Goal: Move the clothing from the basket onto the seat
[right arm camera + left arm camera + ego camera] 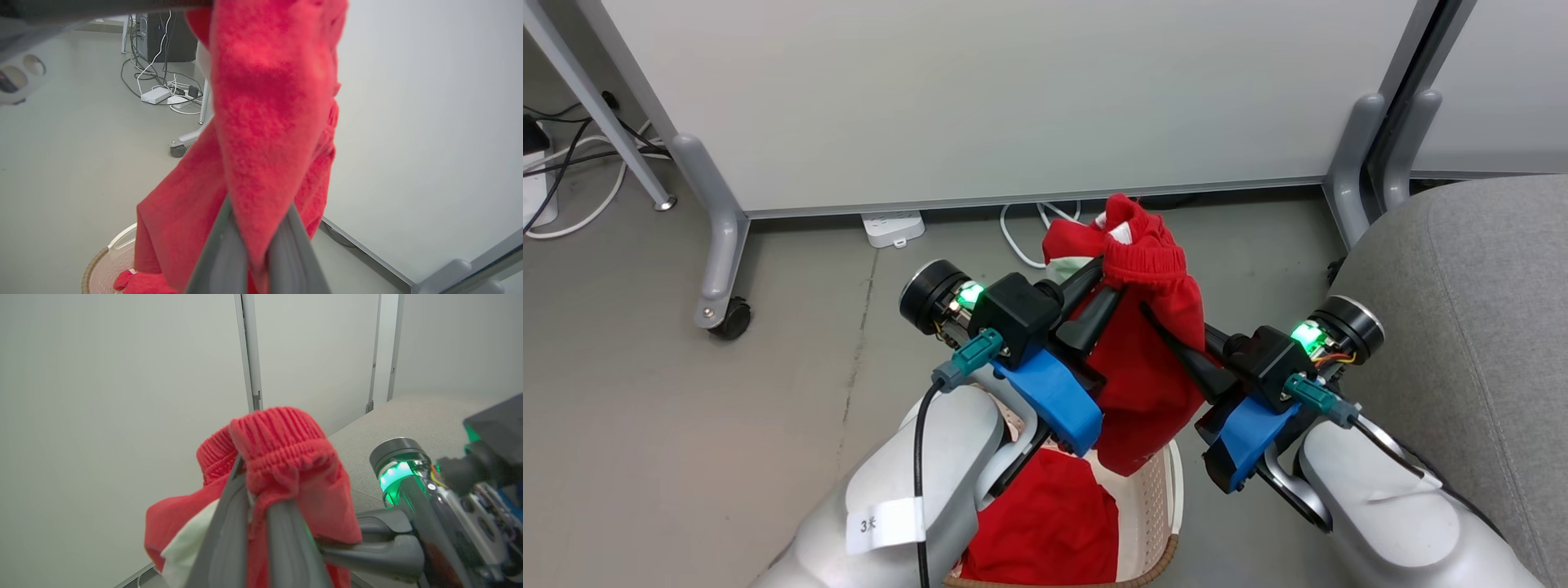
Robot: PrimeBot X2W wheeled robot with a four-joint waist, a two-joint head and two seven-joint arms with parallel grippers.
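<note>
Item: clothing (1152,359), lift step; hangs above basket (1150,490), both jaws clamped on it. Next: carry to seat (1462,286), right of basket.

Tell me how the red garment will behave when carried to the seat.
Probably floppy: the garment hangs limp from the left gripper and right gripper, its tail drooping toward the basket, so it may snag the rim. Likely light, since two narrow pinches hold it up. The bunched ribbed hem suggests a fairly secure grip.
</note>
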